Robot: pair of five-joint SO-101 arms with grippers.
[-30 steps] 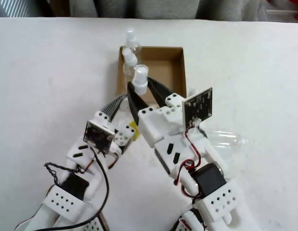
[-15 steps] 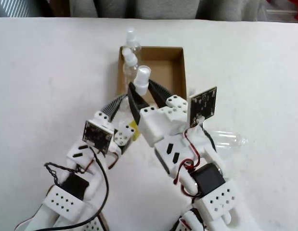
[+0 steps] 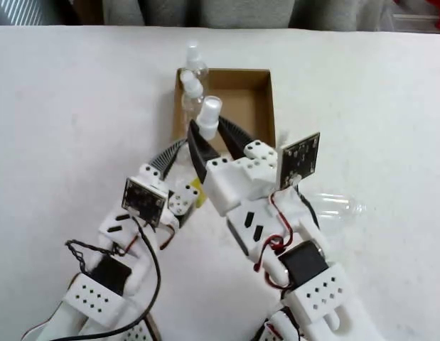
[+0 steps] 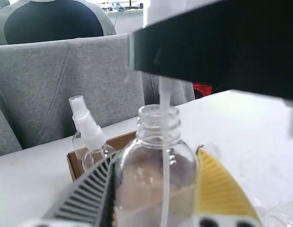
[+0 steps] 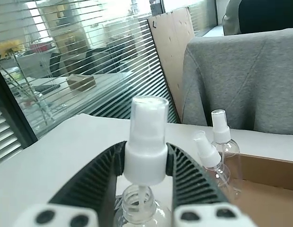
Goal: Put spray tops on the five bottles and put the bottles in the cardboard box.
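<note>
We are holding a clear bottle (image 4: 155, 161) upright in our left gripper (image 4: 155, 198). Its dark finger and its yellow finger are pressing on the bottle's round sides. That way the bottle is not tipping while we are working on it. The bottle is just in front of the cardboard box (image 3: 256, 89), on the side nearest to us.

Our right gripper (image 5: 145, 158) is pinching a white spray top (image 5: 147, 137) by its collar. Its fingers are only as wide apart as the top is. We are holding the top straight above the bottle's open neck so the two are lining up. The thin tube under the top is hanging down inside the bottle. The collar is sitting a little above the neck, with a gap between them.

We are thinking the top is not on yet. It is going to need pushing down and turning. The left gripper is going to need a firm squeeze, or the bottle may be spinning along with the top.

Two bottles with tops (image 3: 191, 85) are standing at the left side of the box. We cannot tell if both are inside it. A bare bottle (image 3: 337, 206) is lying on the table (image 3: 63, 106) beside our right arm, waiting for its top.
</note>
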